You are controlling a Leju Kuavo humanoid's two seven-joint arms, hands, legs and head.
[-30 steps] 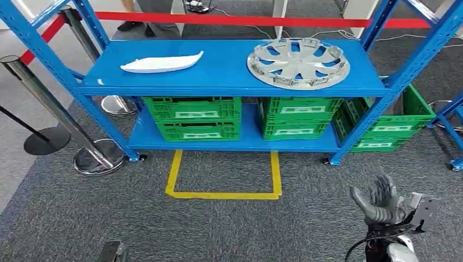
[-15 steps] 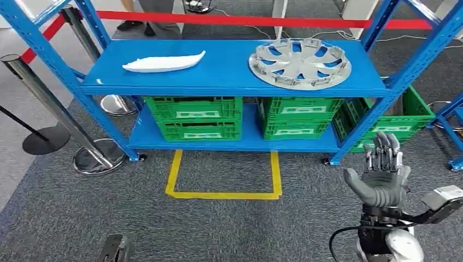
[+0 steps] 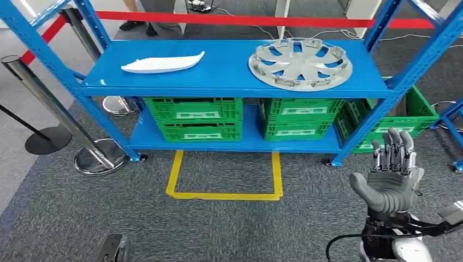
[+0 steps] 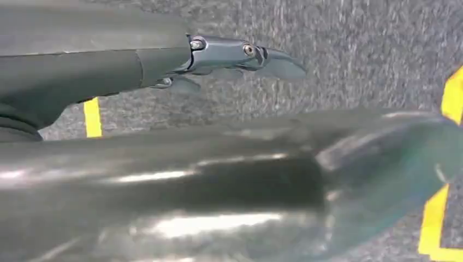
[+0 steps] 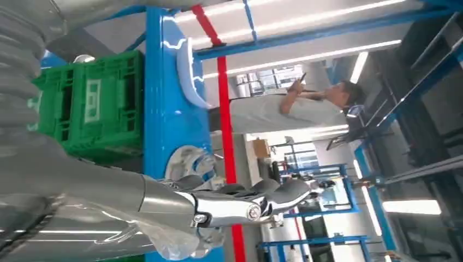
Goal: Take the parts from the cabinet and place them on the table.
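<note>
A: What's the biggest thing in front of the robot?

B: A blue cabinet on grey carpet, with green crates on its lower shelf.

A: And the parts?

B: Both lie on the top shelf: a silver wheel cover toward the right, a white curved trim piece toward the left, well apart.

A: The robot hands?

B: The right robot hand is raised in front of the cabinet's right end, fingers spread, holding nothing. The left robot hand hangs over the carpet; its fingers reach out straight, and nothing shows in them.
</note>
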